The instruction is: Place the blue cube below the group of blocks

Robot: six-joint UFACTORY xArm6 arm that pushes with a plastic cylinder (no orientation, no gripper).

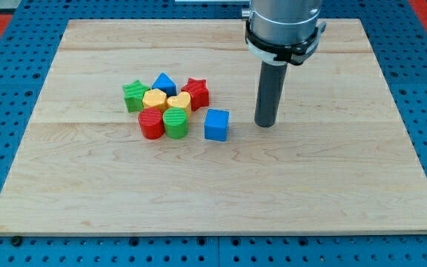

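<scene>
The blue cube sits on the wooden board, just right of a tight group of blocks. The group holds a green star, a blue triangle, a red star, a yellow hexagon, a yellow heart, a red cylinder and a green cylinder. My tip rests on the board a short way to the right of the blue cube, with a small gap between them.
The board lies on a blue perforated table. The arm's grey body hangs over the board's top edge, right of centre.
</scene>
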